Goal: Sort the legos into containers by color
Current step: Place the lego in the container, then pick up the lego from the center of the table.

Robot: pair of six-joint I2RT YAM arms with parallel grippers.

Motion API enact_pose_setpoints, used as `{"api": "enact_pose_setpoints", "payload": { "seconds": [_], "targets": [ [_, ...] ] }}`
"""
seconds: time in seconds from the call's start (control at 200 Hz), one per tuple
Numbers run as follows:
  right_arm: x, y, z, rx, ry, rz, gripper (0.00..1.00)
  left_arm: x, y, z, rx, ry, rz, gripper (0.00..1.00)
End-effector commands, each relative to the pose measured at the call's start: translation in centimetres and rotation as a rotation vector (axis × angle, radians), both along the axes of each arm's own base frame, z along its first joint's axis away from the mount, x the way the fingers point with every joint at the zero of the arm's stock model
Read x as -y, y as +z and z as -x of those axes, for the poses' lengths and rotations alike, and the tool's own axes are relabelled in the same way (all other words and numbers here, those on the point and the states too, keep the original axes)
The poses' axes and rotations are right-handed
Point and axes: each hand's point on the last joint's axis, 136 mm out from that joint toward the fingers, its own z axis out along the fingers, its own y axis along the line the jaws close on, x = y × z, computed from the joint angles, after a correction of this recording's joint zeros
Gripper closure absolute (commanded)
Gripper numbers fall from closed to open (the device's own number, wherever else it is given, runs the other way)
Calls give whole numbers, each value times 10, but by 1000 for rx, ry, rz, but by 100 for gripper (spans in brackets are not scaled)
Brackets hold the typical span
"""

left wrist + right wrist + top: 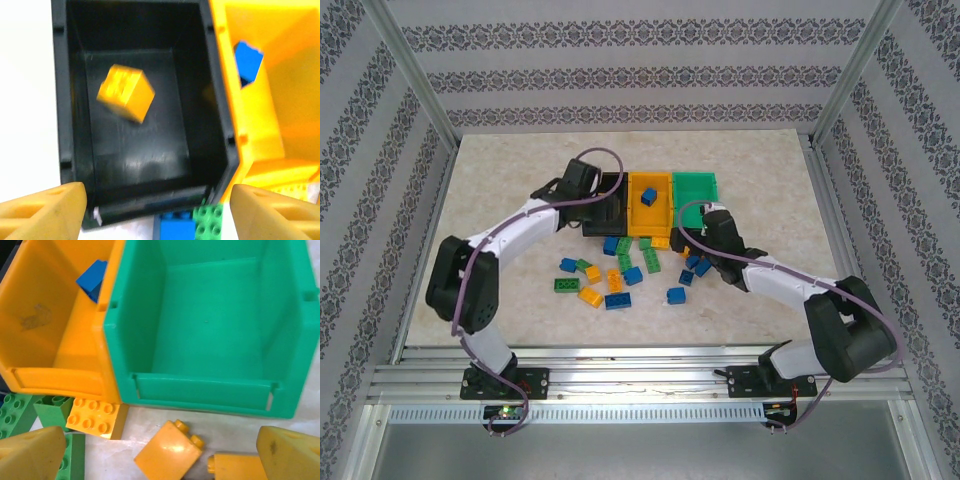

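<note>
The left gripper point(157, 207), jaws apart, hangs over the glossy black bin point(61, 100), with a blurred studded yellow brick point(125, 93) inside. The right gripper point(157, 450), likewise spread, faces the smooth green bin point(210, 390); loose legos point(618, 300) litter the marbled table point(500, 180).

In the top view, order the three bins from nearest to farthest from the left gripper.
1. Black bin, under the left gripper.
2. Orange bin, middle of the row.
3. Green bin, right end.
</note>
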Motion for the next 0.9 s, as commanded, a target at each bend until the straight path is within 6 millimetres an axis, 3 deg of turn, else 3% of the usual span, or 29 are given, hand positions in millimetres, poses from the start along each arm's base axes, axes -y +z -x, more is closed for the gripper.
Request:
{"api": "enact_pose_setpoints", "payload": {
  "seconds": [0.0, 0.215, 0.38, 0.575, 0.899],
  "targets": [
    [-11, 11, -8, 61, 37, 59, 2, 2, 24, 8, 121, -6, 95, 24],
    [-35, 11, -4, 82, 117, 92, 3, -12, 36, 40, 251, 3, 155, 25],
    [-53, 5, 2, 24, 162, 41, 4, -21, 26, 57, 277, -14, 138, 25],
    [-71, 19, 15, -59, 212, -76, 9, -27, 23, 66, 331, -33, 125, 25],
    [-84, -3, 40, -285, 242, -51, 22, -35, 12, 77, 387, -22, 170, 25]
  ]
}}
